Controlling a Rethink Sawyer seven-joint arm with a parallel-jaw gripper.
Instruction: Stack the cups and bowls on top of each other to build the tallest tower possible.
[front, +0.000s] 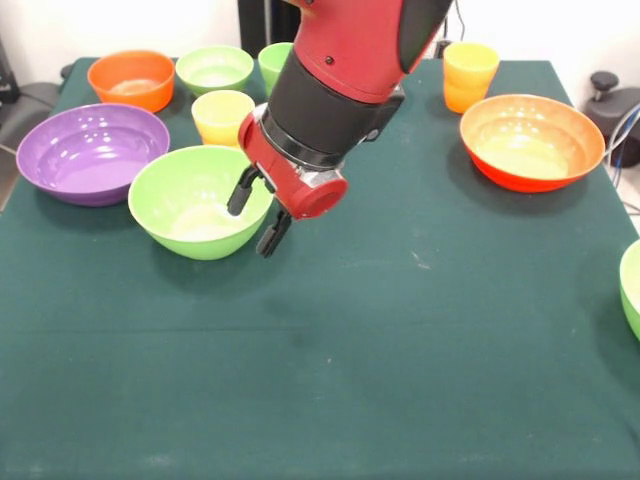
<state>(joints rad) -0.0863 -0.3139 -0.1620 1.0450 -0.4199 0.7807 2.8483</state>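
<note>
Right now I see my gripper (258, 215) hanging at the right rim of the large light green glossy plastic bowl (197, 205), its two black fingers (241, 192) spread apart with nothing between them; one finger sits over the bowl's rim, the other just outside it.

Crowding that spot, the yellow plastic tumbler (221, 117) stands just behind the bowl, and the large purple glossy bowl (92, 151) lies close on its left, the two nearly touching. Along the far edge sit the small orange bowl (131, 78) and the small light green bowl (214, 68), close together. Another light green cup-like piece (274, 64) is partly hidden behind the red and black arm (345, 70), so I cannot tell its shape fully.

Off to the right, the orange-yellow tumbler (469, 75) stands near the back edge, with the large orange-red bowl (531, 141) just in front and to the right of it. A second large light green bowl (632, 290) is cut off by the right edge.

Across the near half, the dark green tablecloth (380, 380) lies bare from side to side, as does the middle strip between the gripper and the orange-red bowl.
</note>
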